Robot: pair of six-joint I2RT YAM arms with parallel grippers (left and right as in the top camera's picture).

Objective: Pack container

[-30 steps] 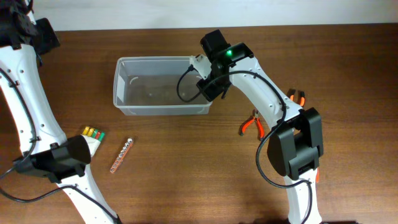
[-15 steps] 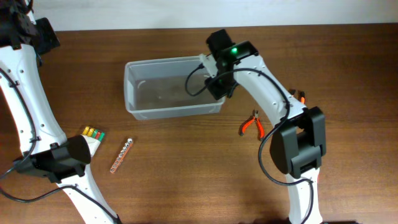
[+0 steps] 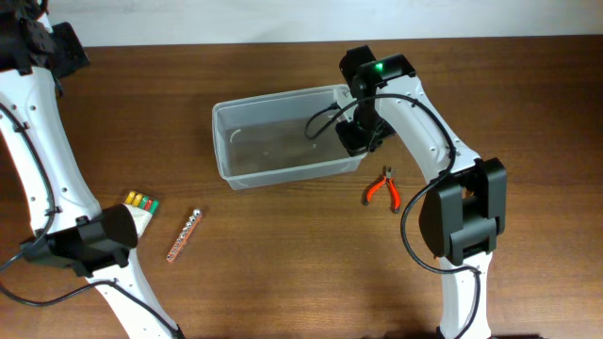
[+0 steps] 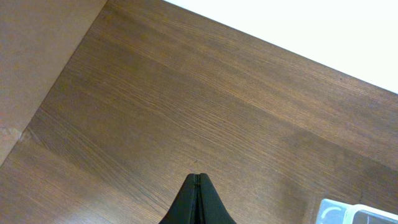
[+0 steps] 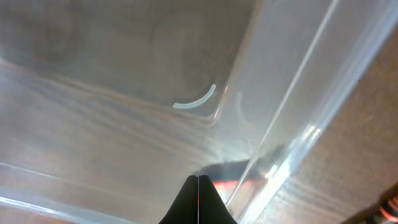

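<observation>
Container position: the container [image 3: 292, 170] sits open side up on the worktop [image 3: 283, 273], in the far middle part of the overhead view.
Container axis: its long axis runs left to right. It is slightly skewed, with the right end turned a little toward the far edge and the left end a little nearer.
Container walls: clear plastic with rounded corners, and the brown worktop shows through the floor.
Right claw: the right claw [image 3: 361, 135] stands at the right-hand end of the container, over its short wall.
Right claw state: in the wrist view the tips [image 5: 198, 186] are pressed together with only a thin pale seam between them. They point down among the corner, floor and rim of the container [image 5: 124, 93]. Whether the wall is caught between them cannot be told.
Left claw: the left claw [image 4: 198, 190] is pressed together with nothing in it. It is above bare worktop, well apart from the container, one corner of which shows at the lower right [image 4: 348, 214].
Pliers: orange-handled pliers [image 3: 382, 188] lie just in front of the container's right end, not touching it.
Left-front items: a small pack with yellow, green and red ends [image 3: 141, 201] and a slim reddish strip [image 3: 184, 235] lie well apart from the container.
</observation>
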